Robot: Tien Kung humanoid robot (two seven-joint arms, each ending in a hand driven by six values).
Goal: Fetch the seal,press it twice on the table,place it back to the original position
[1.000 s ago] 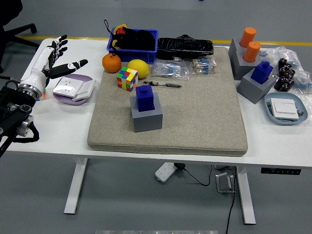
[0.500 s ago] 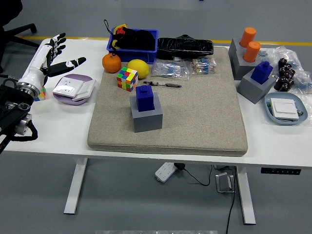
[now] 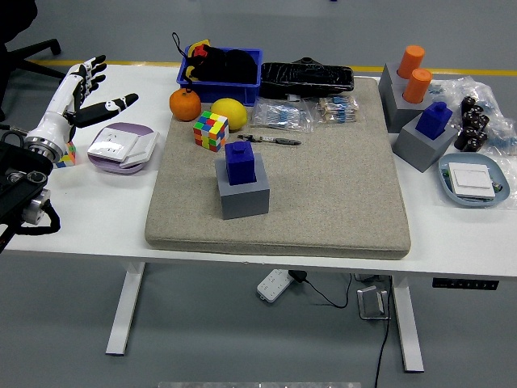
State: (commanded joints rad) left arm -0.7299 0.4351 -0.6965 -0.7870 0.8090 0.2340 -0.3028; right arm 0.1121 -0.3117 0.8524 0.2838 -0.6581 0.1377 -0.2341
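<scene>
Seal (image 3: 241,162), blue, upright in grey holder (image 3: 244,194)

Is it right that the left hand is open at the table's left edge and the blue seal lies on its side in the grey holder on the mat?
Not quite. In the head view the blue seal stands upright in the grey holder on the mat. The left hand is open at the left edge.

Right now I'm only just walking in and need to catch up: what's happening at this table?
Nothing is being held. The robot's left hand hovers open over the table's far left, beside a lilac box. The blue seal sits upright in its grey holder on the beige mat, untouched. The right arm is out of sight.
</scene>
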